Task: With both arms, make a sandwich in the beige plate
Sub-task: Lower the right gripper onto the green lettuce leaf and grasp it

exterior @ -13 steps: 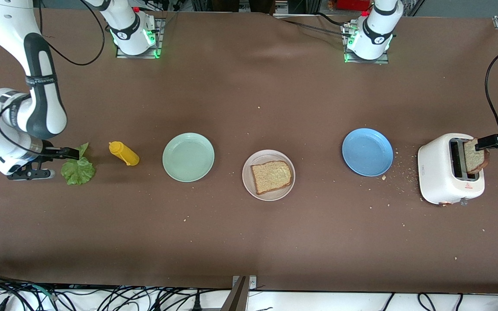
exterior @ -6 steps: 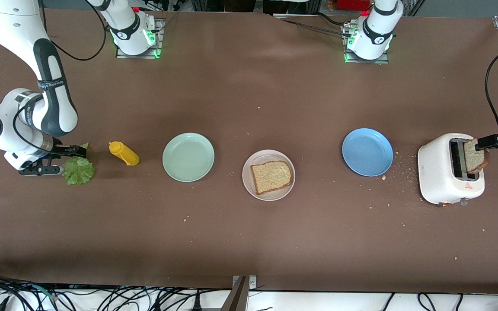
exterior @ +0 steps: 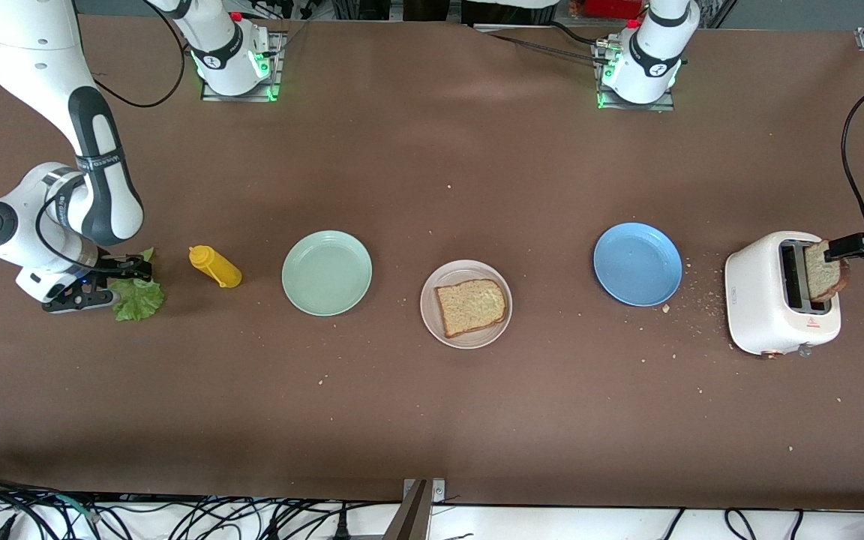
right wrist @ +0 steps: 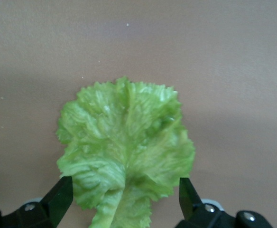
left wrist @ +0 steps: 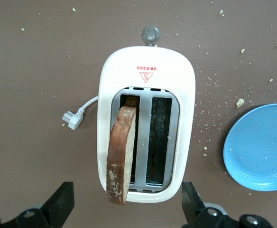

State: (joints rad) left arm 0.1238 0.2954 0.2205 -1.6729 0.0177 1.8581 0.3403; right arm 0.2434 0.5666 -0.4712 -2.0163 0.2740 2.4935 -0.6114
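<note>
With one bread slice point(exterior: 471, 307) already on the beige plate point(exterior: 432, 319), the right gripper point(right wrist: 122, 199) straddled the lettuce point(right wrist: 124, 152) with fingers apart, while the left gripper point(left wrist: 126, 209), also spread, hung over the toaster's point(left wrist: 145, 71) slice point(left wrist: 121, 152).

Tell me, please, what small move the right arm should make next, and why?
Probably lower and close: the right gripper is open, its fingers straddling the stem end of the lettuce leaf lying on the table. The beige plate already holds one bread slice, so lettuce seems next.
</note>
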